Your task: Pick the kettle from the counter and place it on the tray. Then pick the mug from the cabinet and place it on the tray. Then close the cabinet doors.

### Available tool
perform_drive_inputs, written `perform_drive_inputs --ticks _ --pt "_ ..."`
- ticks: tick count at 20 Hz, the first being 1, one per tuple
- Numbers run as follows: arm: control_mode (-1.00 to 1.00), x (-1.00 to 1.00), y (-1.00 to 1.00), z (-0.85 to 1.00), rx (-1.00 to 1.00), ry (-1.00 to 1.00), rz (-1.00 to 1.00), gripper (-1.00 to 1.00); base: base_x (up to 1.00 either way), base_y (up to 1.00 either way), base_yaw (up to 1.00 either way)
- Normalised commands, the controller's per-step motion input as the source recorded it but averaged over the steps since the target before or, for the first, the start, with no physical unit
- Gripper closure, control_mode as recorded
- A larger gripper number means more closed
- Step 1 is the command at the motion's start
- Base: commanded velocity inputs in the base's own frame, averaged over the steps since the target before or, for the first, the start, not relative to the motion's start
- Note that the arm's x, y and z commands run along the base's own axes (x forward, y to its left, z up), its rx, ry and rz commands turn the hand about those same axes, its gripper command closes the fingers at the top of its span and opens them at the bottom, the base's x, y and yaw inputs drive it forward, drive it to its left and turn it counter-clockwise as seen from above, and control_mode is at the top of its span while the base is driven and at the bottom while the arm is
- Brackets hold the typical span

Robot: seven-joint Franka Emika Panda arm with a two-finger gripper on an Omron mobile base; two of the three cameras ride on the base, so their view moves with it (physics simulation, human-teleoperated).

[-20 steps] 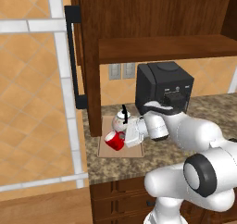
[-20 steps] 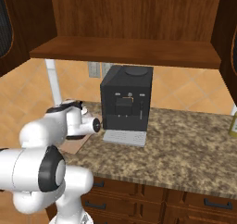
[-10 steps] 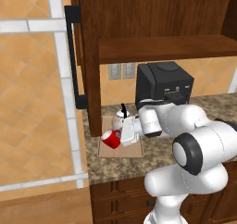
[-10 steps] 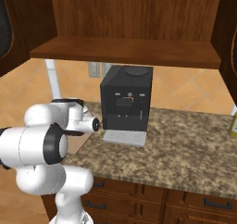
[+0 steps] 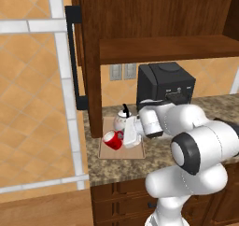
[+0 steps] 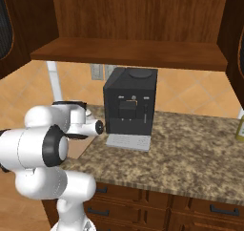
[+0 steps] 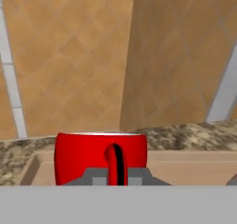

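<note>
You are at the end of the second step: the mug point(image 5: 112, 139) is still held tilted by its handle, over the left part of the tray point(image 5: 136, 151), with the kettle point(image 5: 123, 122) just behind it on the same board. In the hand view the mug's handle faces the camera and its red body rises just past the gripper point(image 5: 124, 137), with the tray's raised edge running on either side. The fingers are still clamped on the mug, since the tips show low in the hand view, one on each side of its handle, though the hand covers them from the left base camera. Set it down on the tray and open them first, then draw the hand straight back and up so you do not drag the mug or knock the kettle. What remains, by my judgement, is the cabinet point(image 6: 128, 48): its left door point(image 5: 71, 57) stands swung wide, bar handle outward, and the right door point(image 6: 237, 39) is open too. You need to clear the counter point(image 6: 190, 151), reach out past each door and push it shut, mind the coffee machine point(image 6: 129, 103) below.
</note>
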Motion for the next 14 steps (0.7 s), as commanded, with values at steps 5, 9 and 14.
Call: perform_drive_inputs --ticks 5,9,14 --pt "-1.0 -0.27 -0.22 -0.19 -0.13 0.0 0.0 1.0 0.0 0.0 0.0" --pt "-1.0 -0.35 -0.12 -0.06 -0.07 0.0 0.0 1.0 0.0 0.0 0.0" --pt "-1.0 -0.34 -0.06 0.0 -0.05 -0.02 0.0 1.0 0.0 0.0 0.0"
